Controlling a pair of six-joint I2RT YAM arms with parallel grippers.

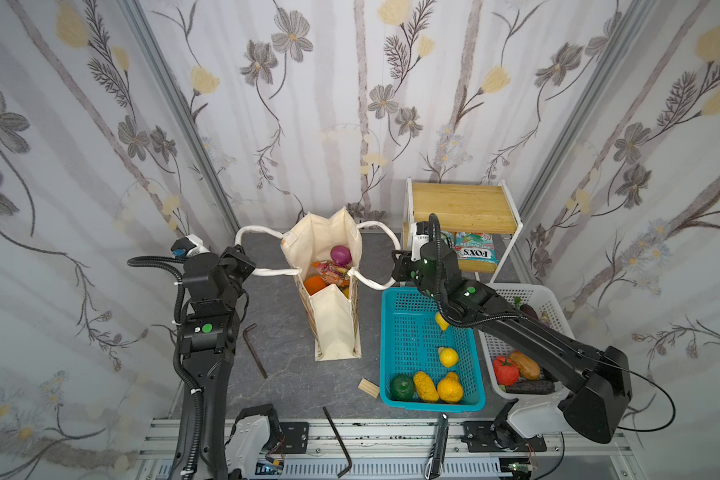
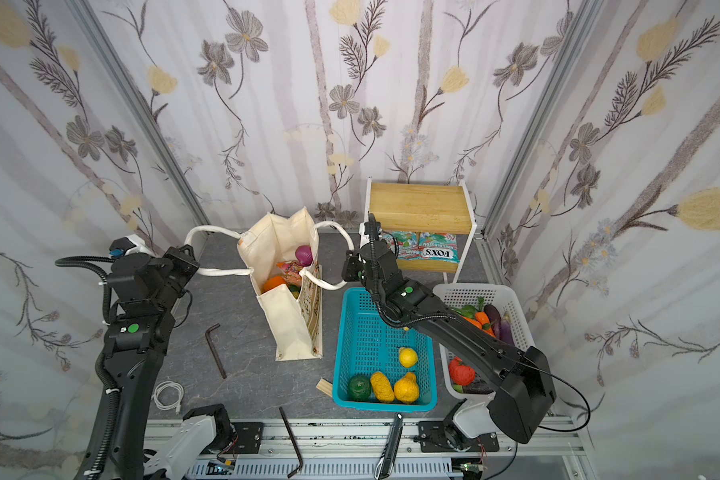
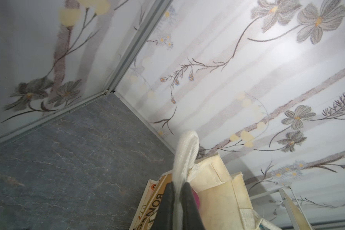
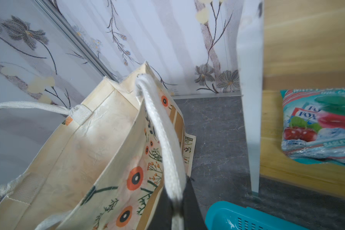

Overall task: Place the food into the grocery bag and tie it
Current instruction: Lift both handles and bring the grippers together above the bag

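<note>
Left pincer (image 3: 178, 186) and right pincer (image 4: 176, 196) each clench a thick, limp rope handle (image 4: 161, 127) of the soft grocery bag (image 1: 333, 324), probably the best hold for tying.

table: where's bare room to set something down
Bare tabletop between the hex key and the grocery bag, and in front of it up to the wooden block. Crowded on the right: teal basket, white basket, shelf.

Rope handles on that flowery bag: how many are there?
2. The left handle loops out from the bag, pinched in the left fingers; the right handle loops out opposite, pinched in the right fingers. None seems hidden.
</note>
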